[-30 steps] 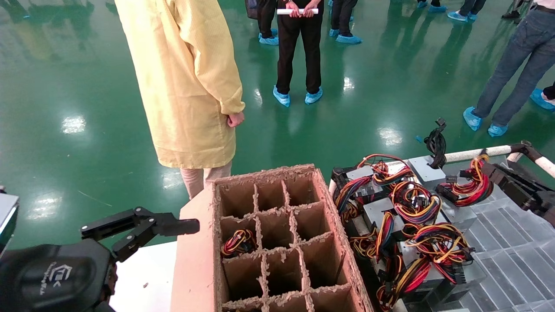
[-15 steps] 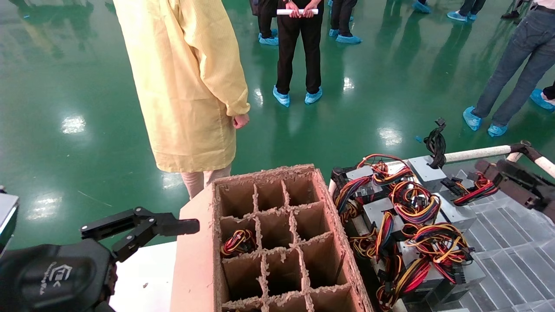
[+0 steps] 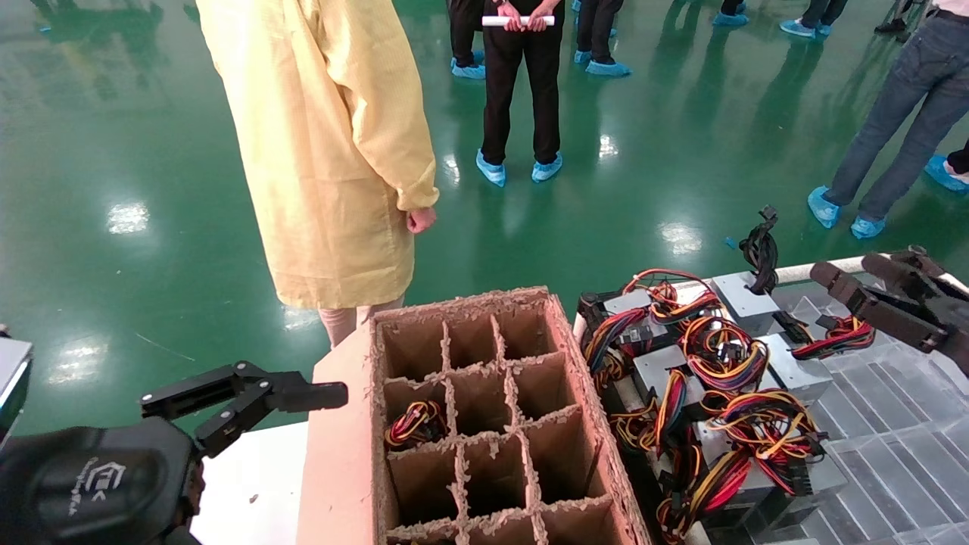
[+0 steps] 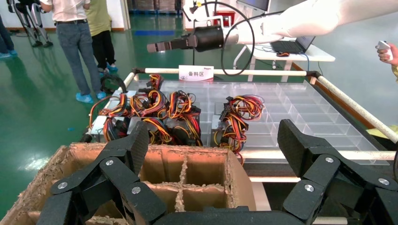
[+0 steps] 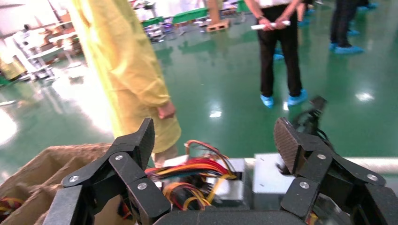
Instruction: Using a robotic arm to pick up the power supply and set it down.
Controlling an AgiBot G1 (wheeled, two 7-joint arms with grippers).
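My right gripper (image 5: 213, 140), jaws apart, faces silver power supplies (image 5: 270, 176) with coloured wires; the head and left wrist views show my parked left gripper (image 3: 250, 397), also apart.

Bright even indoor light, white glare patches on the glossy green floor (image 3: 129, 216), right wrist view motion-blurred

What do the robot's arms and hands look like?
Both hands are black, each with two jointed fingers held together by silver rivets. The left hand sits on a black casing with a white hexagon logo. The right hand has a white tube arm with a black cable.
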